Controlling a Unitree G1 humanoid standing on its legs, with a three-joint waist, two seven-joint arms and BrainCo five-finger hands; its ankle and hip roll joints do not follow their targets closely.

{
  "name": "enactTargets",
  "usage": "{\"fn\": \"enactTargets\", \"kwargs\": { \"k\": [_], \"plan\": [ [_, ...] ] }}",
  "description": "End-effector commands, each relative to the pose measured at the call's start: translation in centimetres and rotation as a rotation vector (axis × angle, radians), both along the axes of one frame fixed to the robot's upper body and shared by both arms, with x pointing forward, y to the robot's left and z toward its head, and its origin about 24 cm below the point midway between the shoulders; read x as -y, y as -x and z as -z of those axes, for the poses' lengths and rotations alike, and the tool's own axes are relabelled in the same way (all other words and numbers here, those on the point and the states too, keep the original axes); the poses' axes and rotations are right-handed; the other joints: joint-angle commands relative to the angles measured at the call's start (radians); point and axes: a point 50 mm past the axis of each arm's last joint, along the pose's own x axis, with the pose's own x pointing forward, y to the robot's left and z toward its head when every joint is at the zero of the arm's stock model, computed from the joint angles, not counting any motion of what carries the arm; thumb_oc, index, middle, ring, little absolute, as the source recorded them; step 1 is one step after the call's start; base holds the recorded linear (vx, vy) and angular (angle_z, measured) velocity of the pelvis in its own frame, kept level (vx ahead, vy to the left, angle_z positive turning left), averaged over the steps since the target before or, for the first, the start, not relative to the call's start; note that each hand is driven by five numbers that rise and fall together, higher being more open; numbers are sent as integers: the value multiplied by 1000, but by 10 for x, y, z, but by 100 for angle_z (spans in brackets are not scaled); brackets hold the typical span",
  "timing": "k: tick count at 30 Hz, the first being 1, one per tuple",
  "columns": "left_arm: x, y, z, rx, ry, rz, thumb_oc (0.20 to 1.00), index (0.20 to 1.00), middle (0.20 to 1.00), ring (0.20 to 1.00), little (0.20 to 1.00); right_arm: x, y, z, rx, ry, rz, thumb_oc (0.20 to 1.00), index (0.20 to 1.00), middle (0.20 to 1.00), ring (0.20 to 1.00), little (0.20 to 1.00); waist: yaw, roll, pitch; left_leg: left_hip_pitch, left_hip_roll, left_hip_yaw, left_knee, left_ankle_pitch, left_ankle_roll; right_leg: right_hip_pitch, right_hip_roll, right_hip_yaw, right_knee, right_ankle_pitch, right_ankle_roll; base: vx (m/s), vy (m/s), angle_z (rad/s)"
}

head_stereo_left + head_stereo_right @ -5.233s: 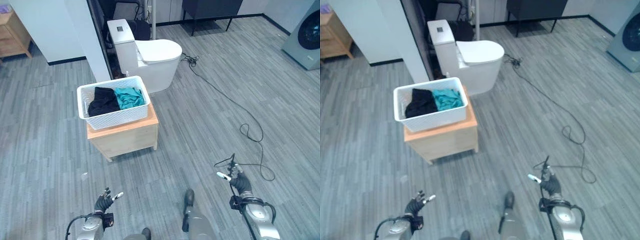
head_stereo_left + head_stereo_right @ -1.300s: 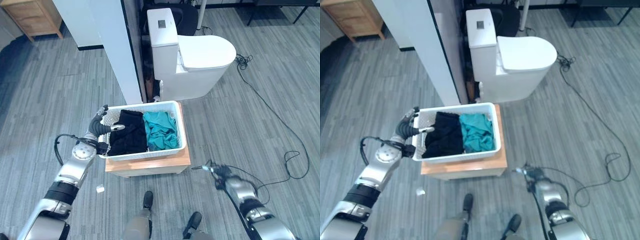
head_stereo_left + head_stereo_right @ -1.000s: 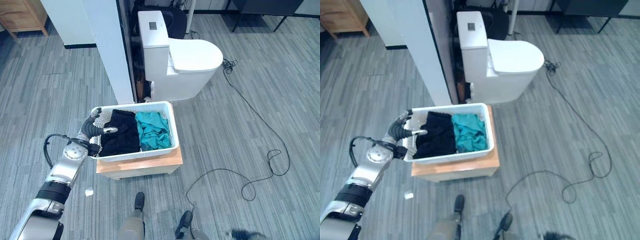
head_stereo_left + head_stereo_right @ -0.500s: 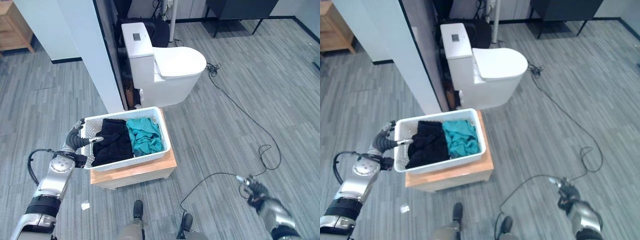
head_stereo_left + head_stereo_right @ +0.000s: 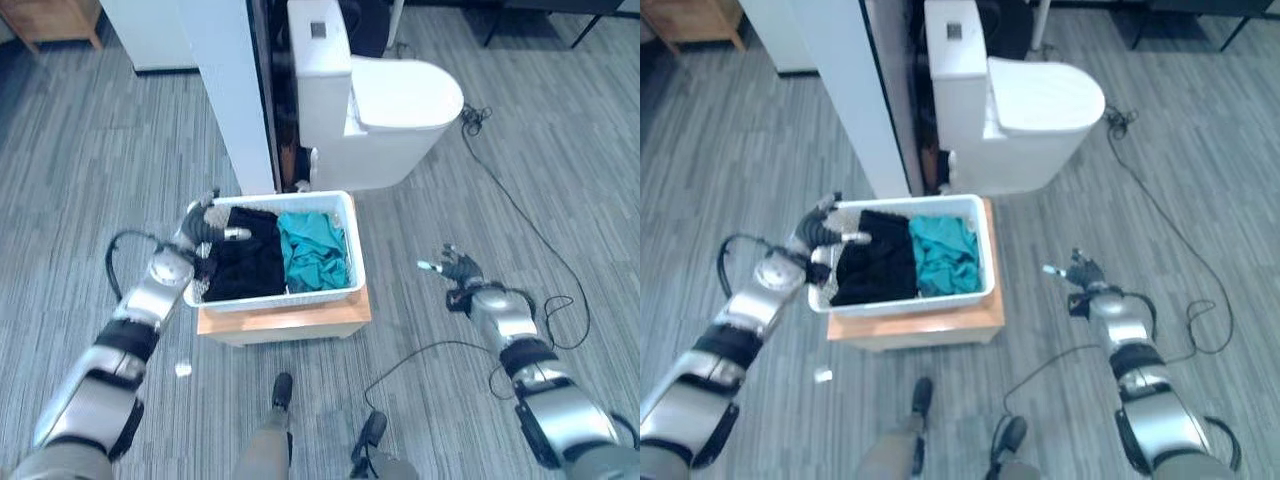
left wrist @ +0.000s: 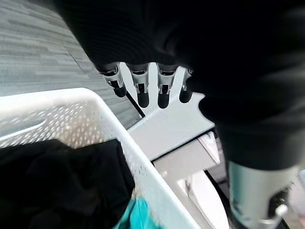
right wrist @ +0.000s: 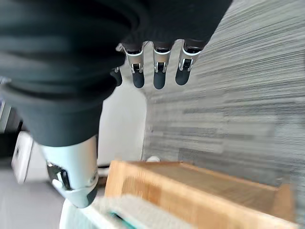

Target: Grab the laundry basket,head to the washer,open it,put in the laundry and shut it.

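The white laundry basket point(image 5: 280, 298) sits on a low wooden stand point(image 5: 290, 322). It holds a black garment point(image 5: 245, 262) and a teal one point(image 5: 315, 250). My left hand point(image 5: 203, 226) hovers at the basket's left end, fingers relaxed and open, thumb out over the black garment. In the left wrist view its fingers point(image 6: 143, 90) hang above the basket's perforated wall point(image 6: 71, 114), not curled round it. My right hand point(image 5: 458, 269) is open in the air to the right of the stand point(image 7: 190, 191), apart from it.
A white toilet point(image 5: 395, 100) stands just behind the basket, beside a white wall end point(image 5: 225, 90). A small white scrap point(image 5: 182, 369) lies on the grey plank floor left of the stand. Open floor stretches away to the right.
The camera has shifted. My right hand has dipped slightly and come in toward the stand's right side. My left hand has come to the basket's left end.
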Motion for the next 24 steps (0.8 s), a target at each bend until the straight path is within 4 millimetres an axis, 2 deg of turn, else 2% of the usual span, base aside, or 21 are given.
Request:
{"fn": "enactTargets", "kwargs": {
  "k": [1,3,6,11,13,15,18,24],
  "plan": [
    [-27,-2,-34,137,22,-131,1000,1000,1000,1000,1000,0,-7,-20,81,32,23,1000,1000,1000,1000,1000,17,-25,11,-3,-4,-17,2,-99,28,-20,-101,132,65,-11,27,-33,-21,1],
    [-33,0,-50,211,24,-168,1000,1000,1000,1000,1000,-8,-10,-29,124,22,8,1000,1000,1000,1000,1000,18,-23,24,-6,-1,-14,4,-97,24,-23,-100,133,62,-9,27,0,0,0],
    [-41,10,-55,266,28,-183,1000,1000,1000,1000,1000,-12,-11,-40,179,22,-5,1000,1000,1000,1000,1000,25,-22,31,-11,0,-9,8,-99,22,-27,-101,132,61,-10,25,0,0,0],
    [-62,27,-43,288,14,-257,1000,1000,1000,1000,1000,-20,-8,-55,271,43,-33,1000,1000,1000,1000,1000,35,-9,39,-30,-1,-4,21,-101,18,-48,-105,135,70,-16,21,-5,-18,1],
    [-63,29,-40,291,6,-265,1000,1000,1000,1000,1000,-21,-7,-58,291,48,-41,1000,1000,1000,1000,1000,37,-6,43,-34,-1,-3,20,-98,16,-53,-107,134,72,-17,20,-18,-39,-5],
    [-62,36,-25,264,10,-246,1000,1000,1000,1000,1000,-23,-3,-57,305,42,-50,1000,1000,1000,1000,1000,40,3,49,-40,1,-1,17,-93,13,-62,-106,137,76,-22,15,-20,-46,0],
    [-63,40,-12,223,0,-243,1000,1000,1000,1000,1000,-27,-3,-55,299,51,-65,1000,1000,1000,1000,1000,44,13,51,-46,8,0,16,-89,12,-70,-102,139,79,-25,11,-17,-39,-3],
    [-61,35,0,143,24,-226,1000,1000,1000,1000,1000,-47,-9,-70,339,64,-115,1000,1000,1000,1000,1000,43,29,71,-62,19,1,31,-82,9,-85,-91,143,82,-28,2,-18,-20,-2]
  ]
}}
